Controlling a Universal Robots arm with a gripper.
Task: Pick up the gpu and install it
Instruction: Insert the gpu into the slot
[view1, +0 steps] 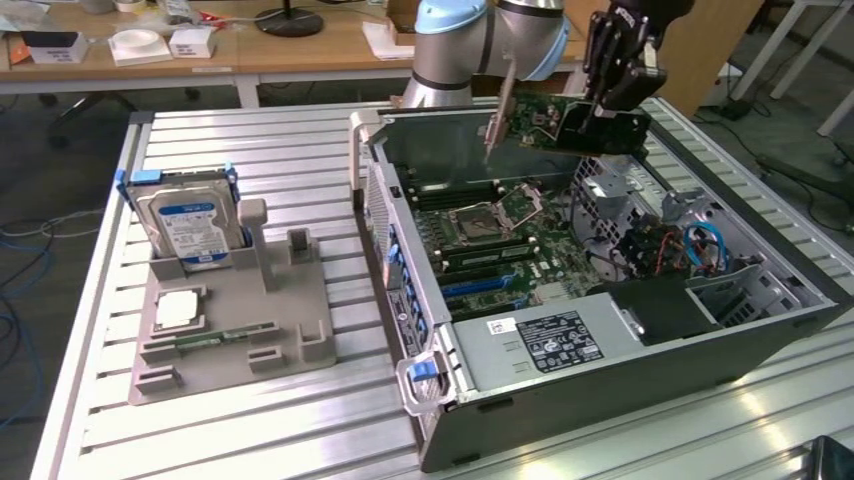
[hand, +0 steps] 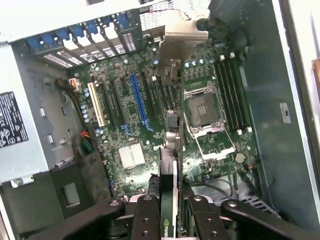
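Spanning the exterior view, a slatted metal bench (view1: 267, 150) carries an open computer case (view1: 747, 340) lying on its side, with the robot arm (view1: 481, 40) behind it. A motherboard (view1: 514, 235) fills the case floor, and a power supply (view1: 561, 340) with a black label sits at the near end. A grey fixture tray (view1: 300, 330) lies toward the exterior view's left, well apart from the case, with a hard drive (view1: 187, 225) standing upright in it. The gpu (view1: 541, 118) hangs in the air above the far end of the case, not seated in any slot. It is a thin green card with dark components and a silver bracket (view1: 501, 100) on its end toward the exterior view's left. The pincer (view1: 607, 125) is closed partway onto the card and grips the end away from the bracket. The exterior view gives the card's flat face. The wrist view gives the gpu (hand: 169, 165) edge-on as a thin strip, with a black finger (hand: 147, 217) pressed on each side and the bracket (hand: 182, 30) at its far end. Below the card the wrist view has the motherboard (hand: 135, 110) laid out, with a blue slot (hand: 139, 100), a white slot (hand: 97, 105), the CPU socket (hand: 205, 110) and a small silver heatsink (hand: 132, 156). Nothing sits between card and board. Blue cables (view1: 701, 245) loop in the drive bay toward the exterior view's right. Whether the card lines up with a slot cannot be told.
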